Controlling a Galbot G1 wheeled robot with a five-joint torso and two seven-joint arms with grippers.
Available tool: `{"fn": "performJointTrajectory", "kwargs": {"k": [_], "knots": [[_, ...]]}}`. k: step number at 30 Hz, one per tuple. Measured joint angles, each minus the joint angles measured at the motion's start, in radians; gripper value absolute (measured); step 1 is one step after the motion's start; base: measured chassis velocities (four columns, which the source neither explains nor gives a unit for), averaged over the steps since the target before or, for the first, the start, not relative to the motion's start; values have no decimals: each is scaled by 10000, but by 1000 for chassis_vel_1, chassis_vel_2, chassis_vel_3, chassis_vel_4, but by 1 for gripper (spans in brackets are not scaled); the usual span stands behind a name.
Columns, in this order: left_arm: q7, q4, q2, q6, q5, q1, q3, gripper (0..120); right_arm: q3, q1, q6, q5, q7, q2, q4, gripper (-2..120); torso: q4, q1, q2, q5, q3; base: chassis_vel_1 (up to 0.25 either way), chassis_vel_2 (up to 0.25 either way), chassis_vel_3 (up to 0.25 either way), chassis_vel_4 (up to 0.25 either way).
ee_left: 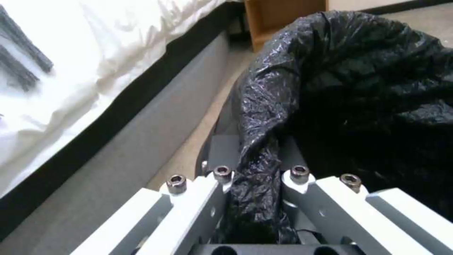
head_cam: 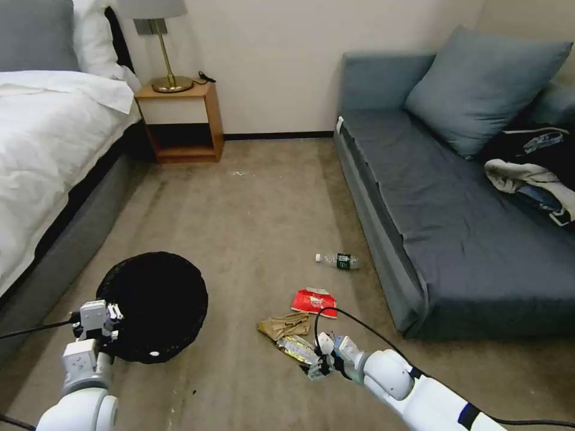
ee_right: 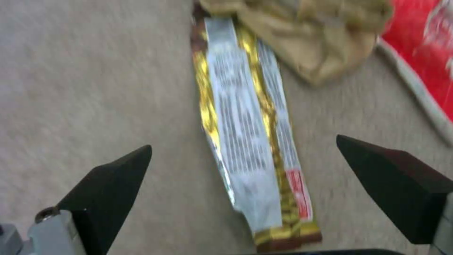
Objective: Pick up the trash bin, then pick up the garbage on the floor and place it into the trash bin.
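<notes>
Trash bin [head_cam: 153, 305] w/ black liner, low at 8 o'clock held up off carpet [head_cam: 251, 203] beside bed [head_cam: 42, 155]; rim pinched by left claw [head_cam: 111, 314], clamped on bin edge + bag. Right claw [head_cam: 317, 362] at 6 o'clock, fingers [ee_right: 106, 177] wide apart, straddling yellow-silver wrapper [ee_right: 250, 141] w/o touching. Tan paper bag [head_cam: 286, 326] touching wrapper's far end; red packet [head_cam: 313, 300] just beyond. Bottle [head_cam: 338, 261] at 1 o'clock from packet, near sofa [head_cam: 455, 215].
</notes>
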Motion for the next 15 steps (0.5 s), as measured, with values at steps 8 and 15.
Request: {"fn": "performJointTrajectory", "kwargs": {"k": [8,15], "knots": [[-36,23,-111,13,61,-65,133,7,362,-104,237,-449,154,222,-670,83,0,0,0,1,0,0,0,0,0],[-40,70,-140,19,79,-83,151,7,394,-172,324,-587,158,245,-830,60,0,0,0,1,0,0,0,0,0]]}}
